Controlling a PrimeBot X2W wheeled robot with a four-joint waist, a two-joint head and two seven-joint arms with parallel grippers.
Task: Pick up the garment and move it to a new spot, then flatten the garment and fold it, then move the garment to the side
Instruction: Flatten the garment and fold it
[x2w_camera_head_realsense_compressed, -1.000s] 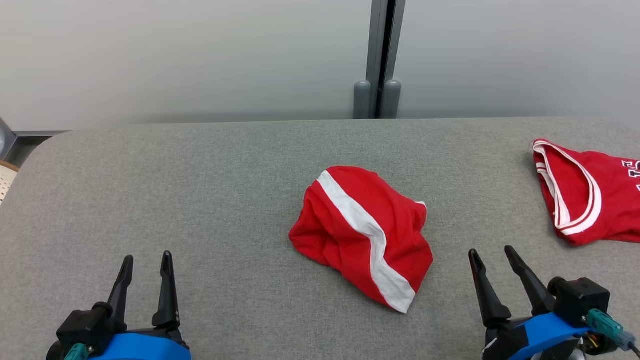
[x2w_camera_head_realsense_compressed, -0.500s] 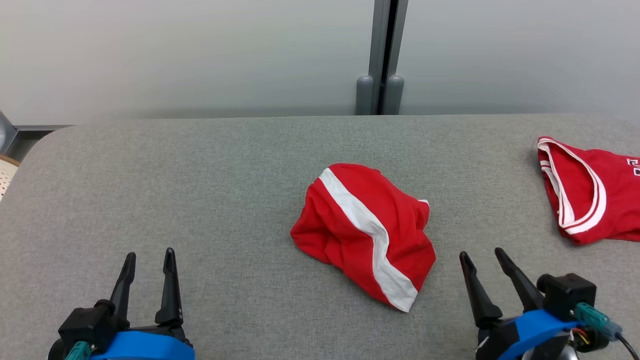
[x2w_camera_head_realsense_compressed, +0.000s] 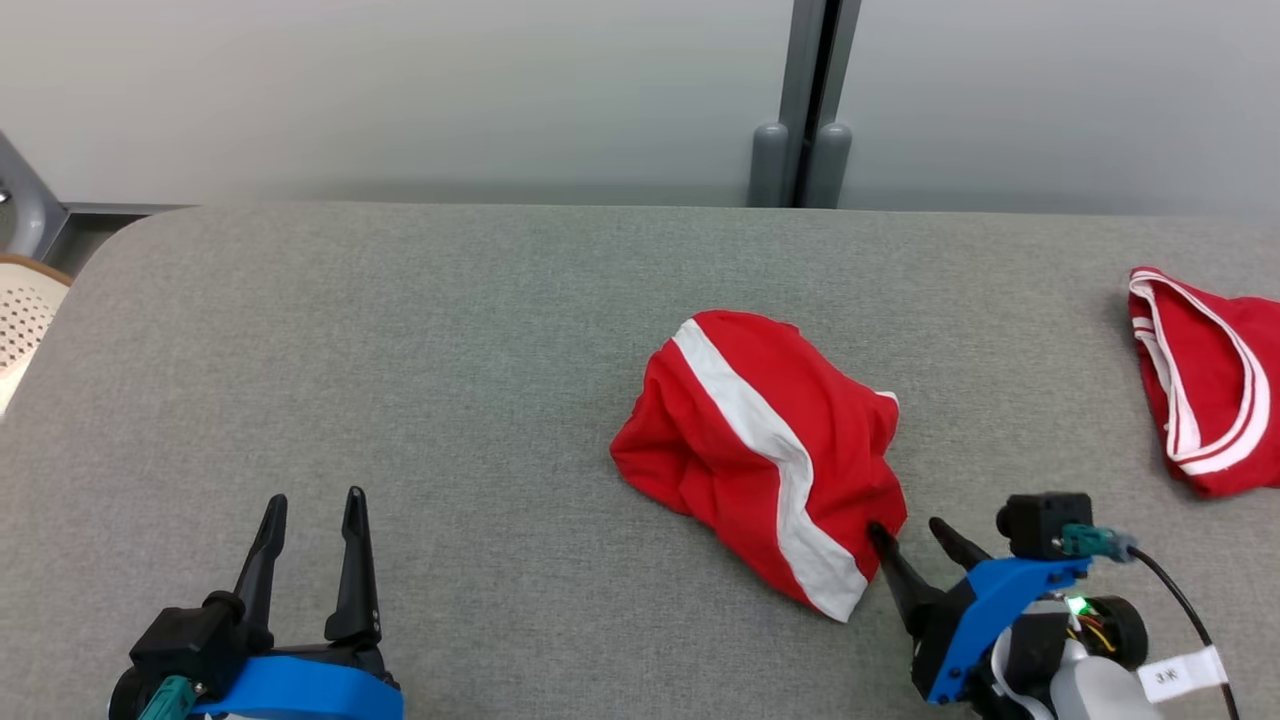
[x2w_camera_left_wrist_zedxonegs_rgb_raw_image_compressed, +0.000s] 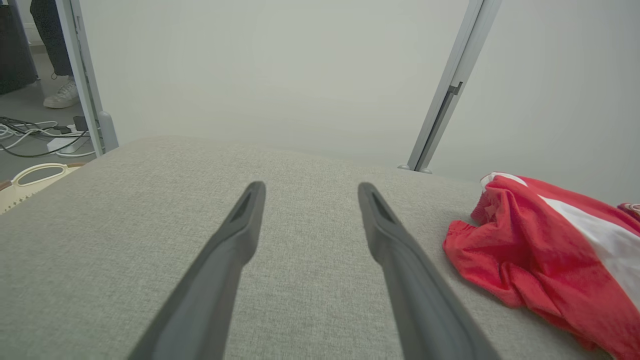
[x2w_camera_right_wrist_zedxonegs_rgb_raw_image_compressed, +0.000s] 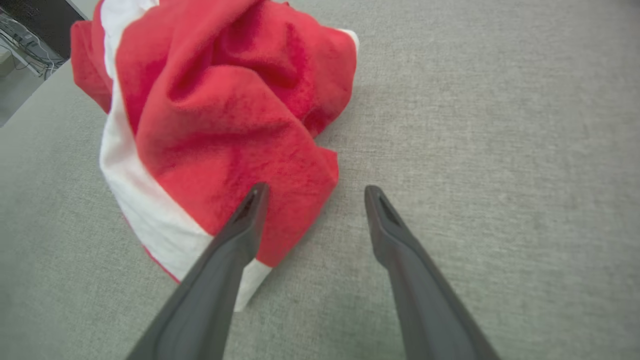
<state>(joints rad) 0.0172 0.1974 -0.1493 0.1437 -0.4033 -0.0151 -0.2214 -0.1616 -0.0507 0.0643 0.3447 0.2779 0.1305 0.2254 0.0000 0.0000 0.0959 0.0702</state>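
Observation:
A crumpled red garment (x2w_camera_head_realsense_compressed: 760, 450) with a white stripe lies in a heap mid-table. My right gripper (x2w_camera_head_realsense_compressed: 908, 535) is open at its near right corner, one finger over the cloth edge and the other over bare table. The right wrist view shows that garment (x2w_camera_right_wrist_zedxonegs_rgb_raw_image_compressed: 225, 115) close up, with the right gripper (x2w_camera_right_wrist_zedxonegs_rgb_raw_image_compressed: 312, 192) open and nothing held between its fingers. My left gripper (x2w_camera_head_realsense_compressed: 312, 505) stands open at the lower left, well apart from the cloth. In the left wrist view the left gripper (x2w_camera_left_wrist_zedxonegs_rgb_raw_image_compressed: 310, 187) points over bare table, the garment (x2w_camera_left_wrist_zedxonegs_rgb_raw_image_compressed: 545, 250) to its right.
The grey fabric table (x2w_camera_head_realsense_compressed: 400, 350) has rounded far corners. A second red garment (x2w_camera_head_realsense_compressed: 1210, 385) with white trim lies at the far right edge. A pale perforated basket (x2w_camera_head_realsense_compressed: 25, 320) sits off the table's left side. Grey wall panels and a post (x2w_camera_head_realsense_compressed: 805, 100) stand behind.
My right gripper has moved left and forward to the garment's near right corner and tilted. The head camera has shifted, sliding the scene rightward. The left gripper stays put.

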